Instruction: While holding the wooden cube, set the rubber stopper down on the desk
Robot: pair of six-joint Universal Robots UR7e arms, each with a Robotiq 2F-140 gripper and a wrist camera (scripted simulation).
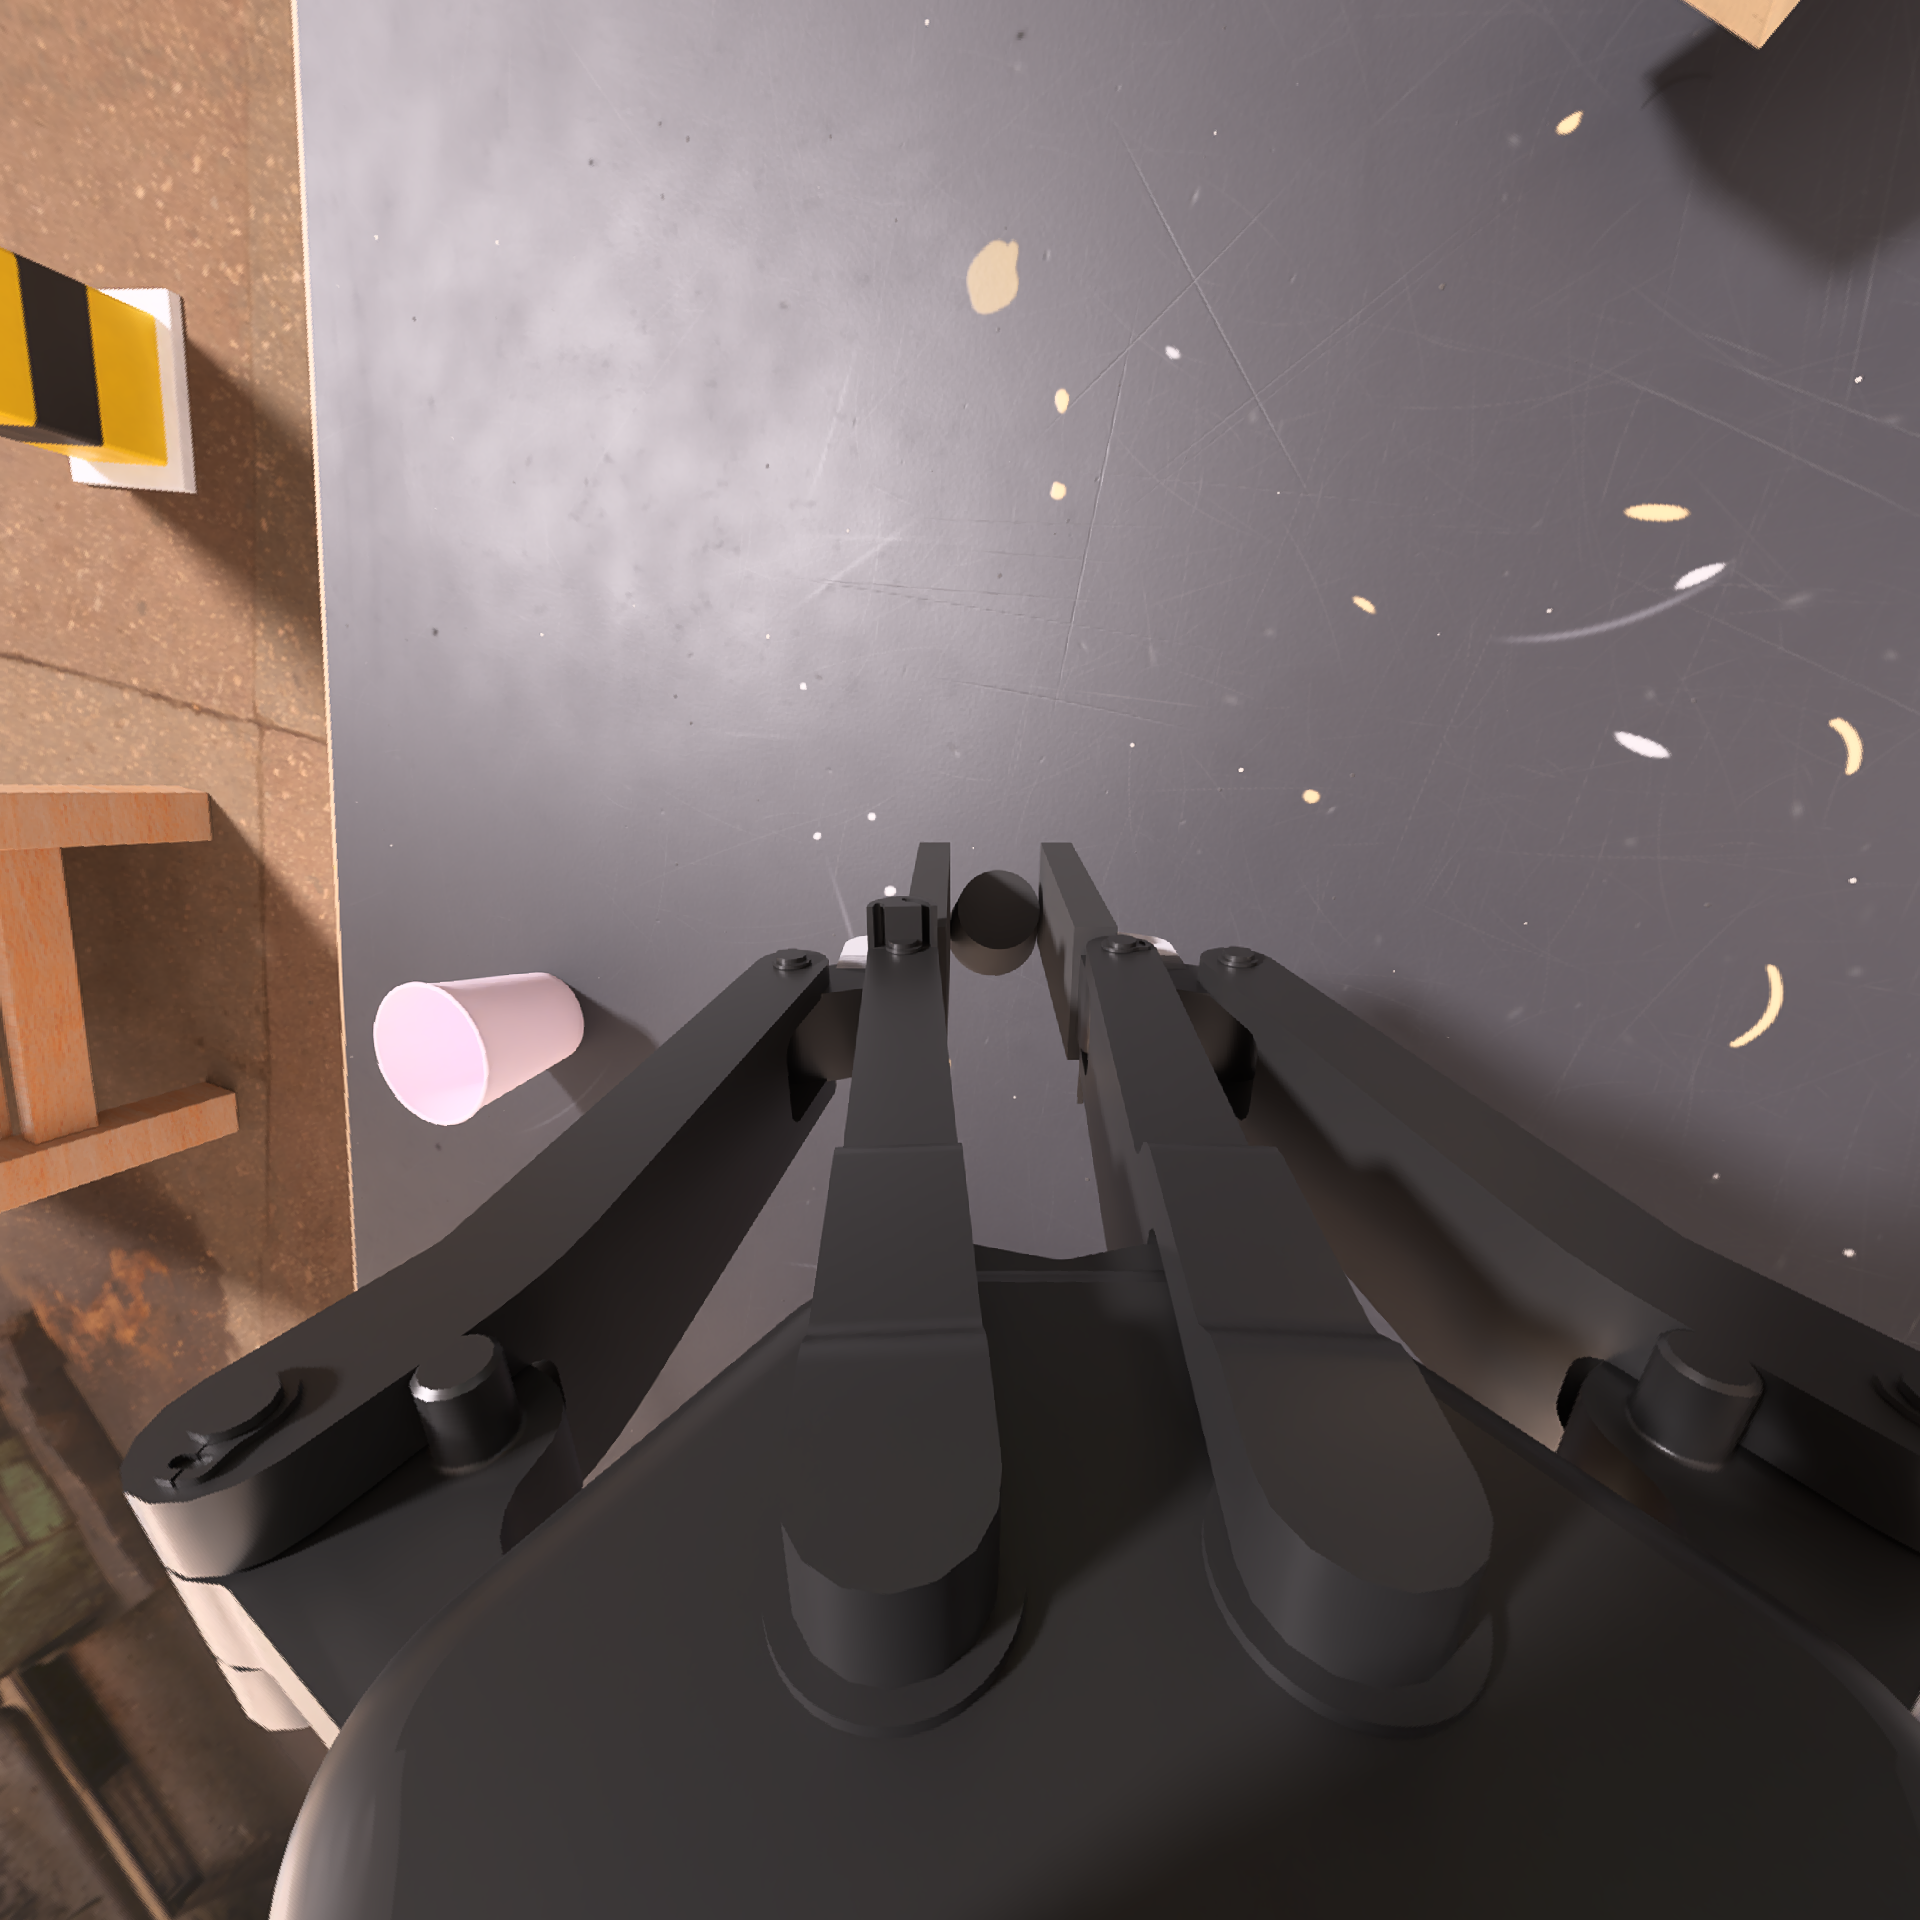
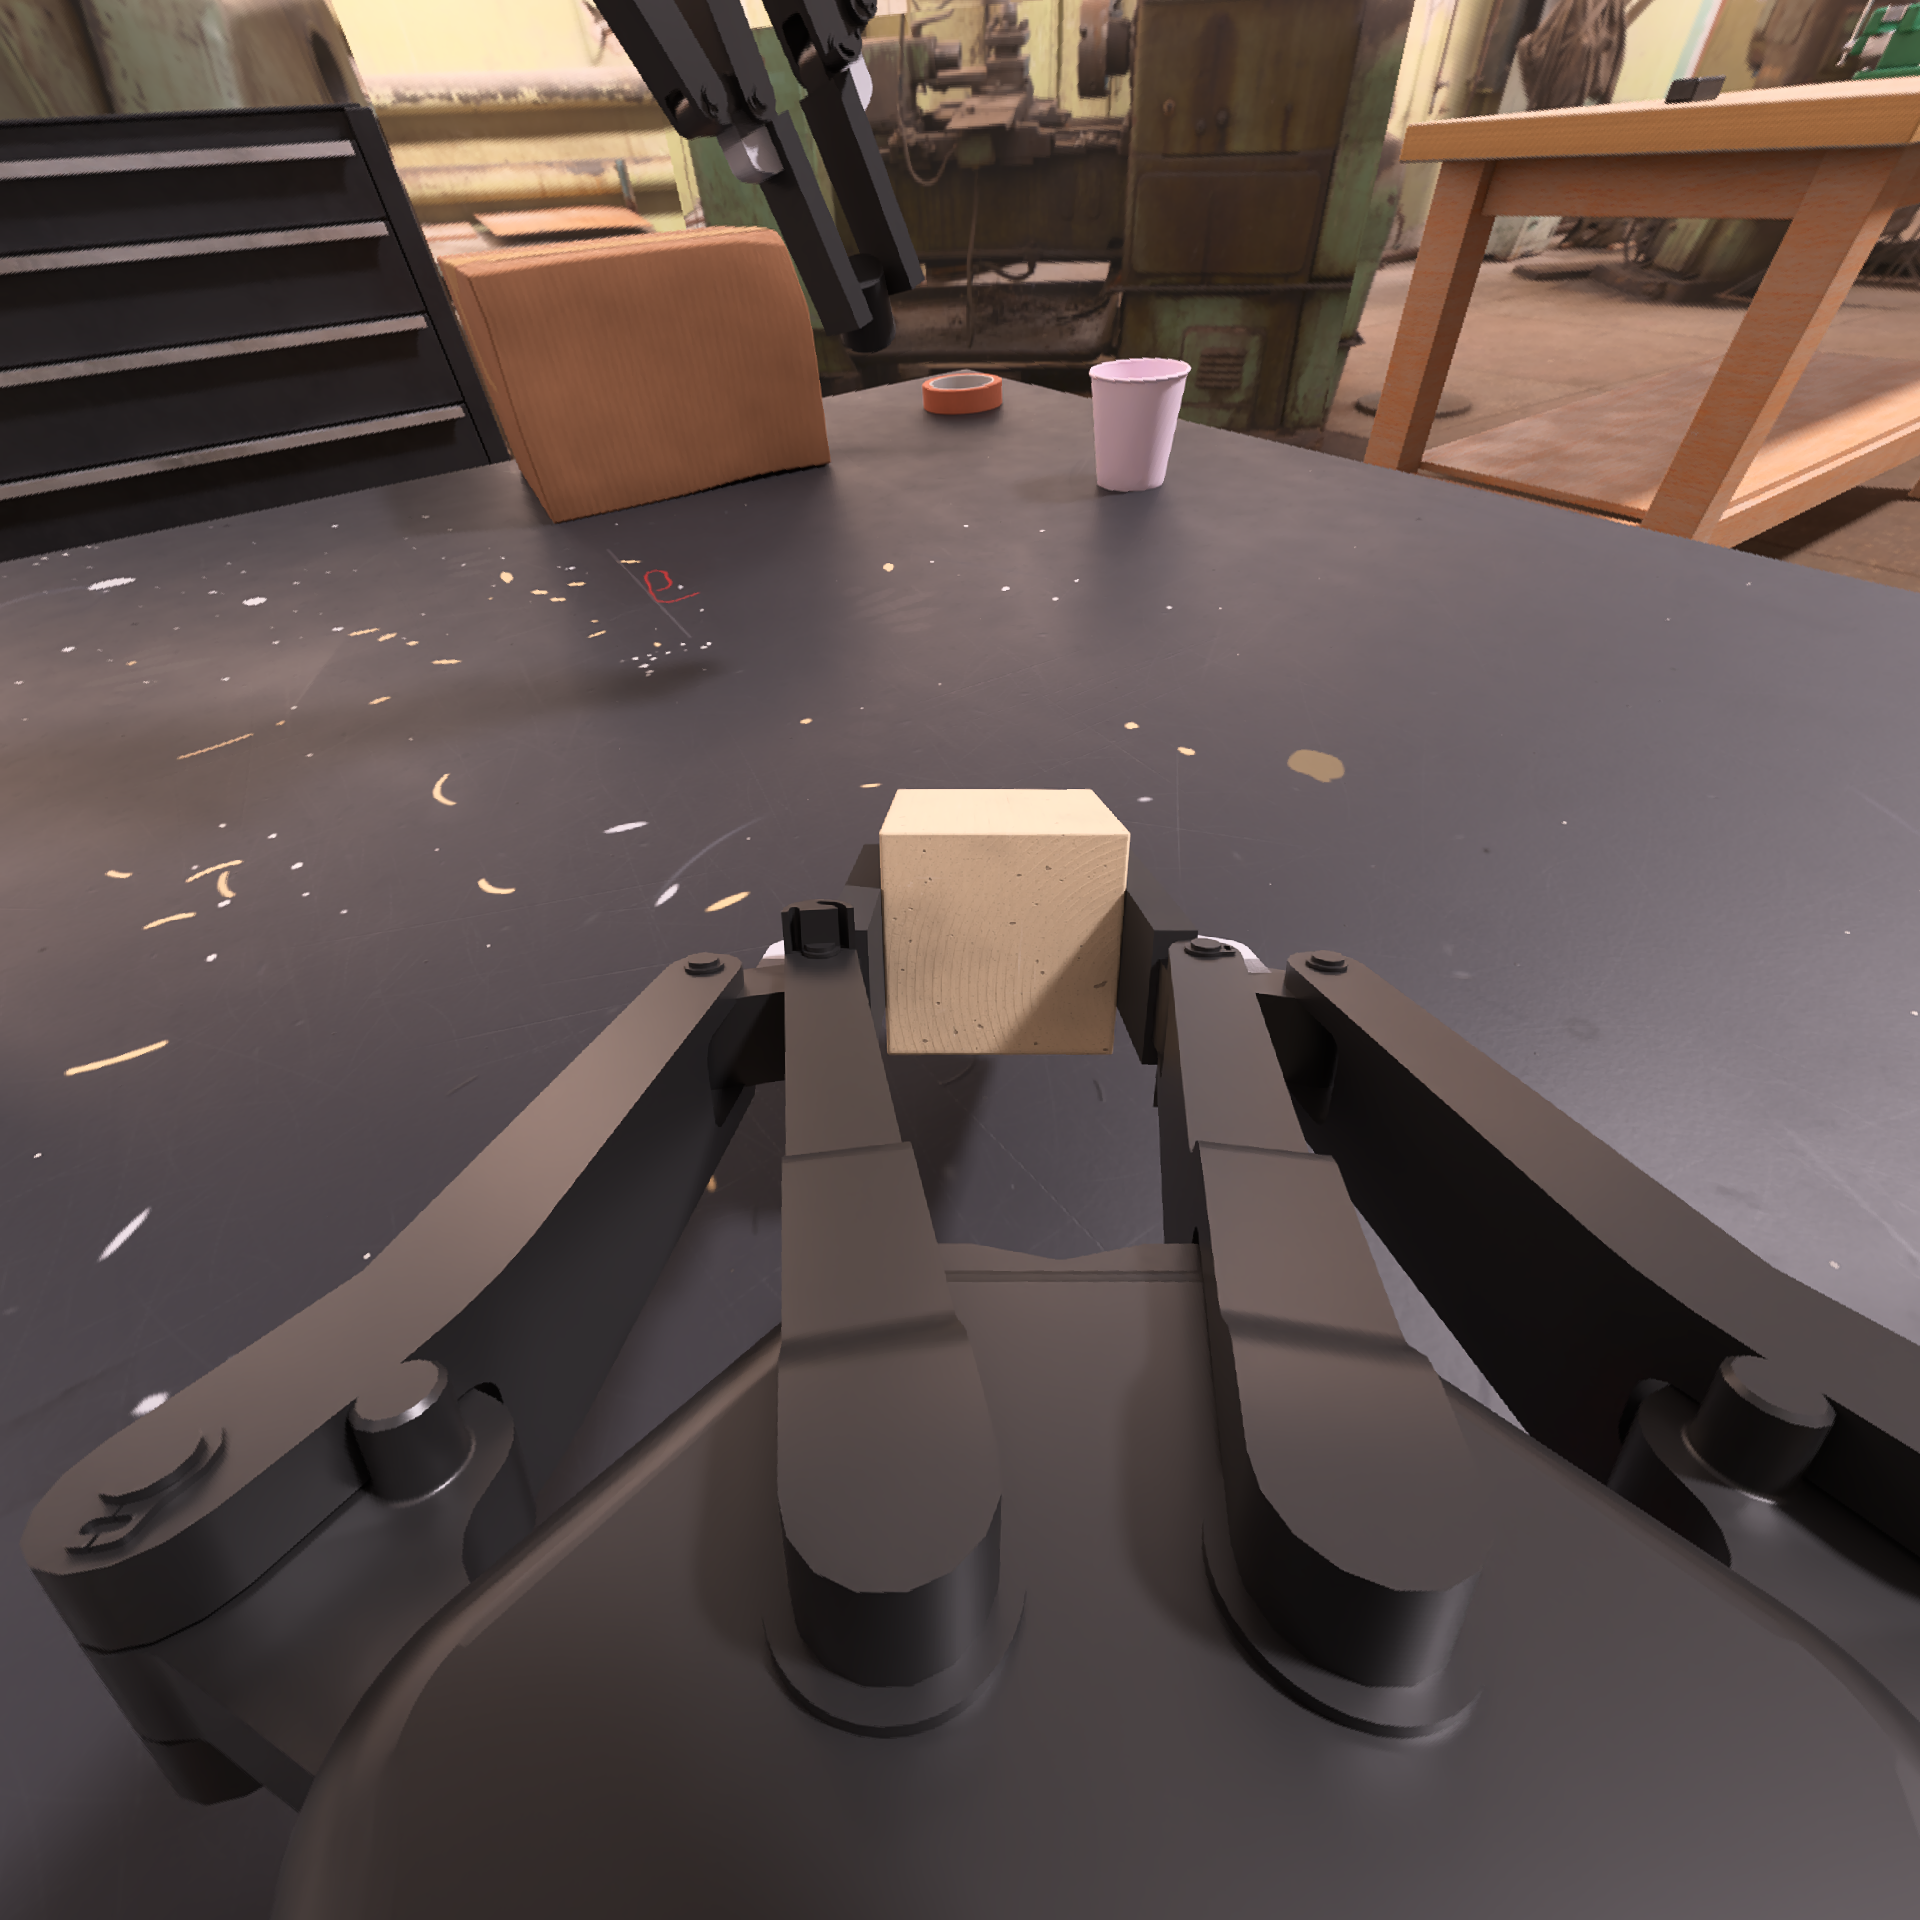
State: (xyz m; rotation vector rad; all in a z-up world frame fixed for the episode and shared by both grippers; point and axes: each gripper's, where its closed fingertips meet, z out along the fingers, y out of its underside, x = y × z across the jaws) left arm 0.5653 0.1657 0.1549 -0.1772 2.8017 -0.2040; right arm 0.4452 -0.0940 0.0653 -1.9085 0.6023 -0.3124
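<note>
Left wrist view, looking straight down. Nearest: the left gripper (image 1: 995, 914), fingers drawn close together, clamped on the rubber stopper (image 1: 995, 930), a small dark rounded plug pinched between the two pads. Whether the stopper touches the desk (image 1: 727, 468) or hangs clear of it cannot be told from this angle. Left of the fingers, near the desk's edge, a pale pink cup (image 1: 473, 1044) stands upright, seen from above. Desk surface is dark grey, scratched, flecked with cream and white paint marks. Far top right corner: a sliver of the wooden cube (image 1: 1756, 16), its shadow cast on the desk beneath it. Beyond the desk edge at left: brown floor, part of a wooden table (image 1: 62, 966), a yellow-and-black striped block (image 1: 73, 364) on a white base.

Right wrist view, looking low across the desk (image 2: 1455, 831). Nearest: the right gripper (image 2: 1003, 935), fingers closed against both side faces of the wooden cube (image 2: 1003, 925). Cube is pale, grain rings on the near face, held level; desk surface shows under its lower edge. Farther on: paint flecks, a small red scribble. Far side of the desk: cardboard box (image 2: 634, 374), orange tape roll (image 2: 962, 394), the pink cup (image 2: 1136, 424) upright. Above the tape roll, the left gripper (image 2: 868, 312) comes down from the top of frame, fingertips above the desk. Behind: black drawer cabinet (image 2: 208, 312) at left, wooden table (image 2: 1662, 260) at right.
</note>
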